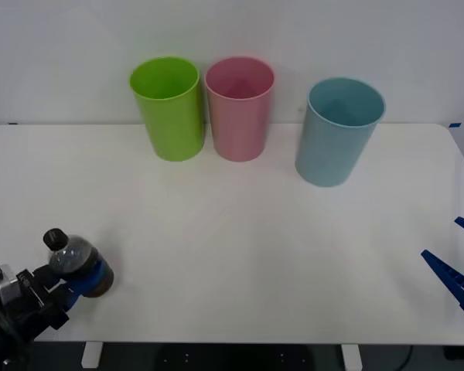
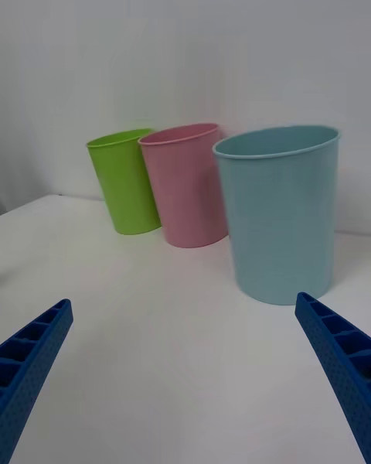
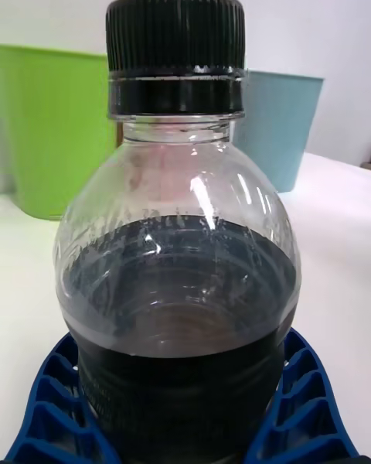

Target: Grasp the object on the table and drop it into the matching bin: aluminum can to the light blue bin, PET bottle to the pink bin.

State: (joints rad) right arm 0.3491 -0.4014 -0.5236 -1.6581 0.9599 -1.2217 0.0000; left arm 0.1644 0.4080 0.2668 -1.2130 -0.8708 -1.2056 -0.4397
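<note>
The PET bottle (image 1: 72,257), small and clear with a black cap and dark contents, is held upright above the table's (image 1: 240,247) front left corner. My left gripper (image 1: 93,280) is shut on its lower body. In the left wrist view the blue fingers (image 3: 305,402) wrap both sides of the PET bottle (image 3: 178,278) at my left gripper (image 3: 182,410). The pink bin (image 1: 240,112) stands at the back centre, the light blue bin (image 1: 338,135) to its right. My right gripper (image 1: 456,255) hovers open at the table's front right edge, facing the light blue bin (image 2: 282,216) and the pink bin (image 2: 189,189).
A lime green bin (image 1: 170,112) stands touching the pink bin's left side and appears in the wrist views (image 2: 127,182) (image 3: 50,131). The light blue bin (image 3: 282,127) shows behind the bottle. A white wall runs behind the table's rear edge.
</note>
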